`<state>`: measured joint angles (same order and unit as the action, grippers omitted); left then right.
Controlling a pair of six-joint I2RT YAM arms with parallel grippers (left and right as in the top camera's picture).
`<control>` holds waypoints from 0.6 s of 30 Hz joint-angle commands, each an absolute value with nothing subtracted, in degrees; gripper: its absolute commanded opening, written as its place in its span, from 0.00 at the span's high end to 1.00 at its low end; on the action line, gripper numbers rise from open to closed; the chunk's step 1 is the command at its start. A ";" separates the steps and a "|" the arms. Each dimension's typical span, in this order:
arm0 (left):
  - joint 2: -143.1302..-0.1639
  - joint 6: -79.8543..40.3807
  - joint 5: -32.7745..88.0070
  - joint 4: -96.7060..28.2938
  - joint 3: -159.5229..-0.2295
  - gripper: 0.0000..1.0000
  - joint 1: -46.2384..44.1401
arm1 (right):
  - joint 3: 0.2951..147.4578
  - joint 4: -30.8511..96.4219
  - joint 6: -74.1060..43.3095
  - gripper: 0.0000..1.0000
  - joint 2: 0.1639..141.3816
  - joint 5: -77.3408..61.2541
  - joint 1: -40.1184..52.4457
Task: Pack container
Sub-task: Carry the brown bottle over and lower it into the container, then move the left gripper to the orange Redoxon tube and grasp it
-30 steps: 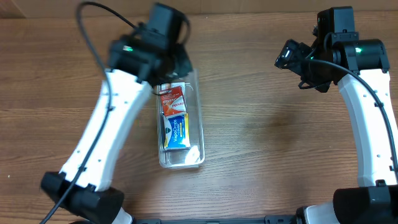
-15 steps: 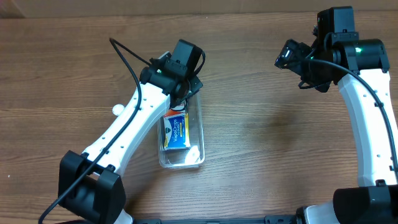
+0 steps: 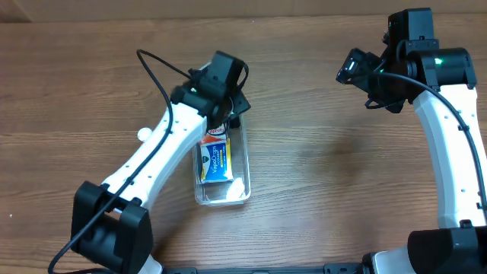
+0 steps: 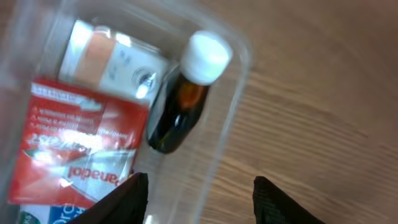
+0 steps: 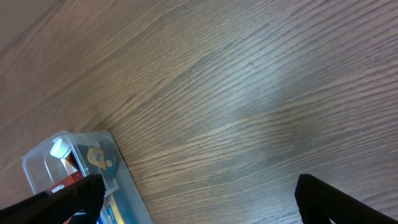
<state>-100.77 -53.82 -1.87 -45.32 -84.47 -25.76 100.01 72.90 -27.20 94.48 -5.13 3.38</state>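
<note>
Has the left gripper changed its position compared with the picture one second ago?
Yes. Seen from overhead, the left gripper has moved rightward and nearer, and is now over the far end of the container, which stayed in place.

Red box (image 4: 74,146) in container (image 4: 231,109): white brand lettering, upside down in left wrist view, reads "anadol"; initial letter unclear. Smaller white lines on same box too blurred to read. White-and-orange box (image 4: 106,59) beside it: grey print, illegible. Blue box (image 3: 216,160), overhead view: white and yellow lettering, too small to read. No other legible text, numbers or signs.
</note>
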 commanded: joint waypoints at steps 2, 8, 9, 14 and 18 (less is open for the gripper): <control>-99.92 -39.62 -0.56 -57.49 -103.53 0.41 -22.02 | 100.44 72.53 -27.44 0.00 94.24 -5.23 3.29; -99.70 -34.68 -14.61 -81.95 -115.44 0.26 -16.80 | 100.44 72.53 -27.44 0.00 94.24 -5.23 3.29; -99.61 -34.65 -15.49 -84.58 -115.44 0.24 -15.40 | 100.44 72.53 -27.44 0.00 94.24 -5.23 3.29; -99.61 -30.89 -14.33 -95.81 -114.54 0.12 -5.30 | 100.44 72.53 -27.44 0.00 94.24 -5.23 3.29; -99.61 -22.15 -6.13 -92.47 -108.05 0.13 -2.26 | 100.44 72.53 -27.44 0.00 94.24 -5.23 3.29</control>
